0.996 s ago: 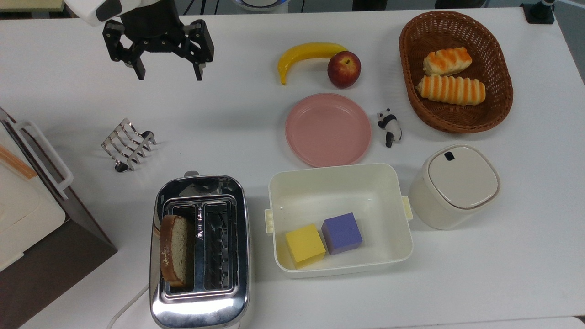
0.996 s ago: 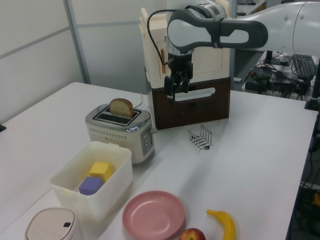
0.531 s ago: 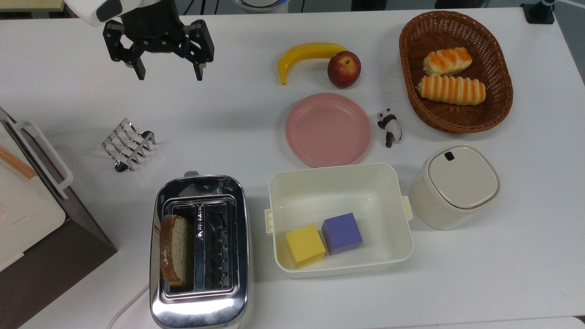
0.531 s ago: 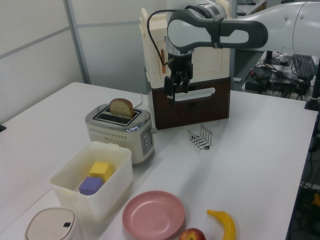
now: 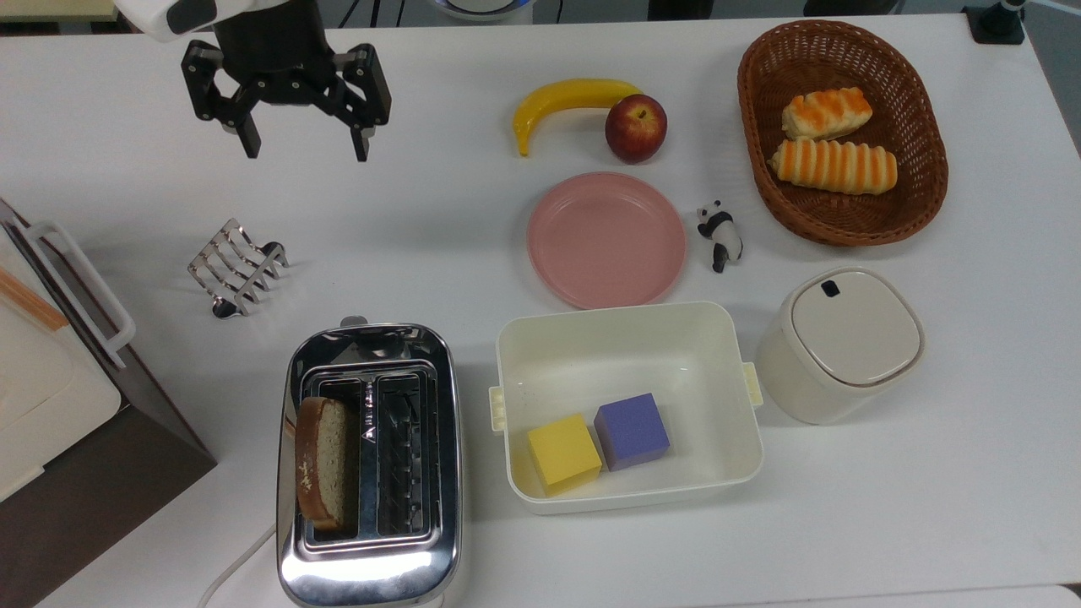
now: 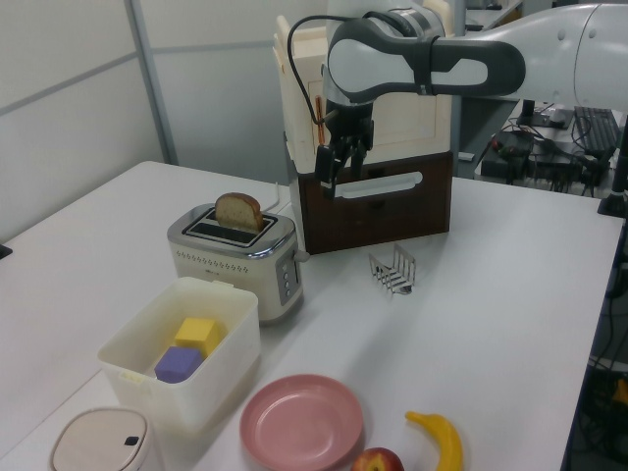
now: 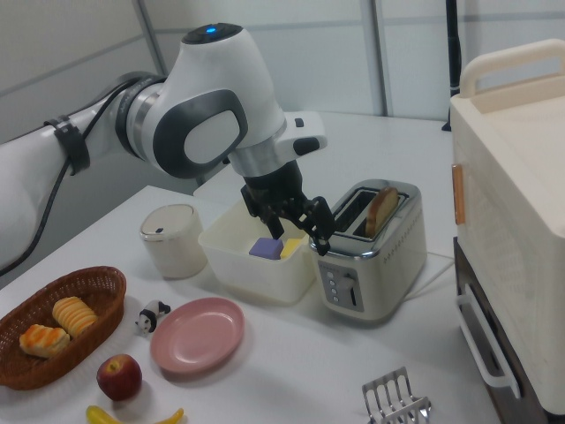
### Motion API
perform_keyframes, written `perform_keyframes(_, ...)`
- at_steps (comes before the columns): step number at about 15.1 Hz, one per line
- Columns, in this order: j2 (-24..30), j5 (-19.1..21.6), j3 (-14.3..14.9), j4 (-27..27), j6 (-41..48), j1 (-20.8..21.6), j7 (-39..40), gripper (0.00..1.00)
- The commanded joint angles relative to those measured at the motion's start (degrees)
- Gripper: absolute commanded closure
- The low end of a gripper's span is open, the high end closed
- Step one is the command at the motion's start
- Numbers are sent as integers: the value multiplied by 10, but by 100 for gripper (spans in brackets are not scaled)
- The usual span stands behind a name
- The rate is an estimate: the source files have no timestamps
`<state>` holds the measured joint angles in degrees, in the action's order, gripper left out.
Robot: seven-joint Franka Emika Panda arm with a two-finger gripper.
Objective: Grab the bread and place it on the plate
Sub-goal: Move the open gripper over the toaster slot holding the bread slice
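Observation:
The bread [image 5: 325, 464] is a speckled brown slice standing upright in the left slot of the chrome toaster [image 5: 368, 567], at the top view's lower left. It also pokes out of the toaster in the left view [image 6: 238, 210] and in the right view [image 7: 381, 210]. The pink plate [image 5: 606, 240] lies bare at the table's middle, also seen from the left [image 6: 301, 422] and from the right [image 7: 197, 336]. My gripper [image 5: 305, 150] hangs open in the air over the table's far left, well away from the toaster, with nothing between its fingers [image 6: 332, 180] [image 7: 298, 238].
A metal toast rack [image 5: 236, 267] stands between gripper and toaster. A white tub [image 5: 625, 338] with a yellow and a purple cube sits right of the toaster. A banana [image 5: 566, 97], apple [image 5: 635, 127], panda figure [image 5: 719, 235], roll basket [image 5: 920, 127], lidded canister [image 5: 844, 342] and bread box [image 5: 51, 397] ring the table.
The open gripper has shifted slightly toward the top view's left and risen a little in the left view. Nothing else has moved.

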<state>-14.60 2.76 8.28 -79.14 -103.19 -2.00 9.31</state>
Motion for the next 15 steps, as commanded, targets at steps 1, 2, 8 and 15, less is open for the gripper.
perform_keyframes(1, -2, 5, -1, -17, -52, 5, -21, 0)
perform_keyframes(2, -6, 6, -3, -18, -67, 6, -22, 0)
perform_keyframes(8, -40, 65, -5, -19, -213, 9, -47, 0)
perform_keyframes(15, -106, 66, -6, -19, -376, 16, -71, 0)
